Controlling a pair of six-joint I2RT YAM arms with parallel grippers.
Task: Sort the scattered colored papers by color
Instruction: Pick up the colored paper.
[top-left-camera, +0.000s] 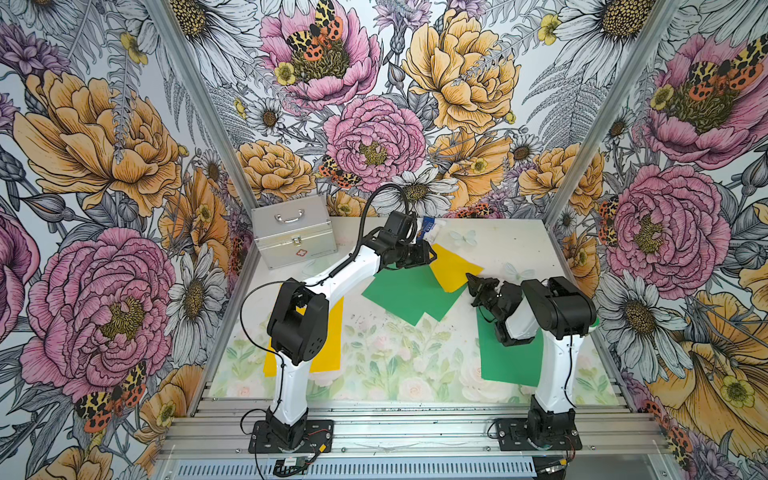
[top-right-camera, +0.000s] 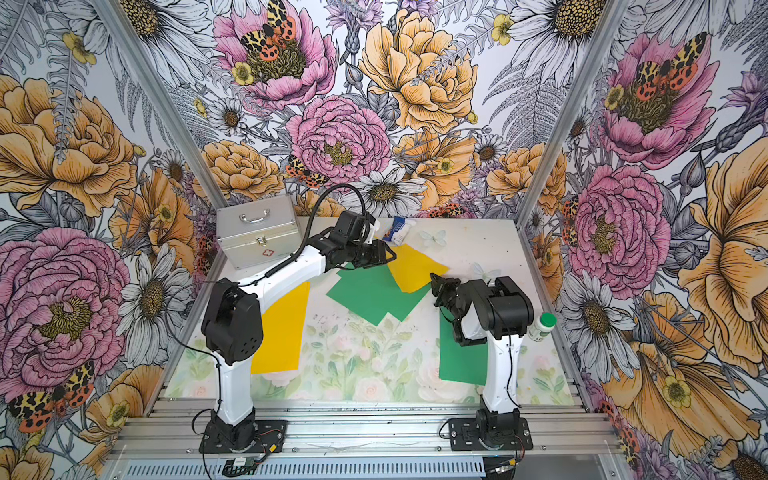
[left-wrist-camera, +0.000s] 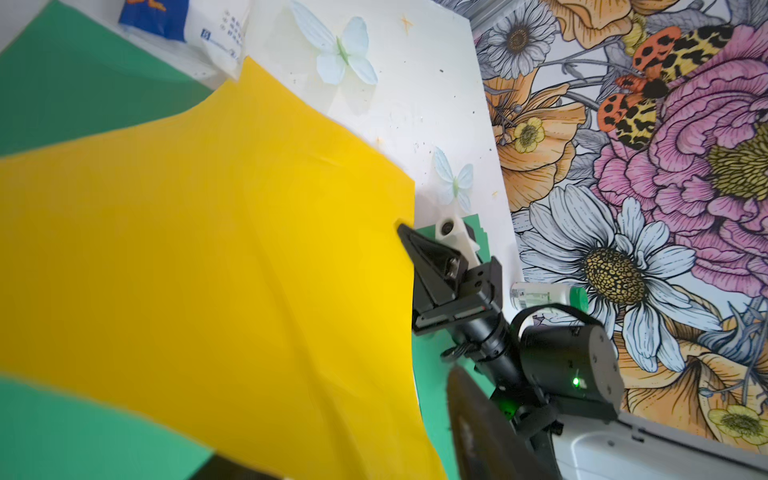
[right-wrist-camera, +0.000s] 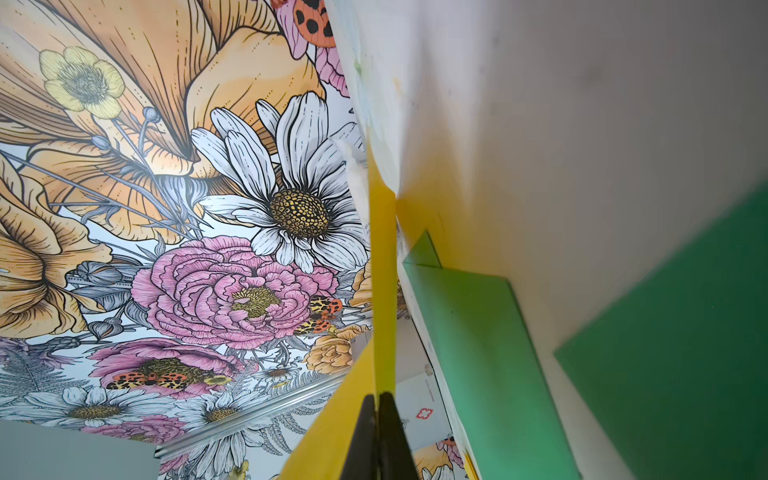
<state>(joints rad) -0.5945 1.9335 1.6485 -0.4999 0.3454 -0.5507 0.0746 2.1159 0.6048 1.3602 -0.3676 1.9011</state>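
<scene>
Yellow and green paper lies spread over a white desk (top-left-camera: 498, 245). Its near half is printed with pale roses and leaves, and its far half carries faint butterflies and dark specks. We see floral wallpaper (top-left-camera: 374, 137) on all three walls, with big peonies, daisies and spotted moths. Aluminium posts (top-left-camera: 192, 95) stand at the corners, and ribbed aluminium rails (top-left-camera: 395, 419) run along the near edge, where both arms are bolted.

The far yellow sheet (top-left-camera: 451, 266) sits toward the back middle, overlapping the middle green sheets (top-left-camera: 403, 291). The right pincer (top-left-camera: 470, 277) is clamped on its edge nearest the right arm. In the right wrist view the two black fingers (right-wrist-camera: 365, 436) press together with the yellow edge between them, and the sheet bows instead of lying flat. The left pincer (top-left-camera: 431, 254) hangs over the sheet's far left part with its jaws apart, gripping nothing that we can see.

A near yellow sheet (top-left-camera: 336, 332) lies flat under the left arm, and a near green sheet (top-left-camera: 509, 361) lies flat under the right arm. A silver metal case (top-left-camera: 293, 235) stands in the far left corner. A blue-and-white packet (top-left-camera: 432, 230) lies by the back wall, and a white bottle with a green cap (top-right-camera: 542, 326) sits at the right edge.
</scene>
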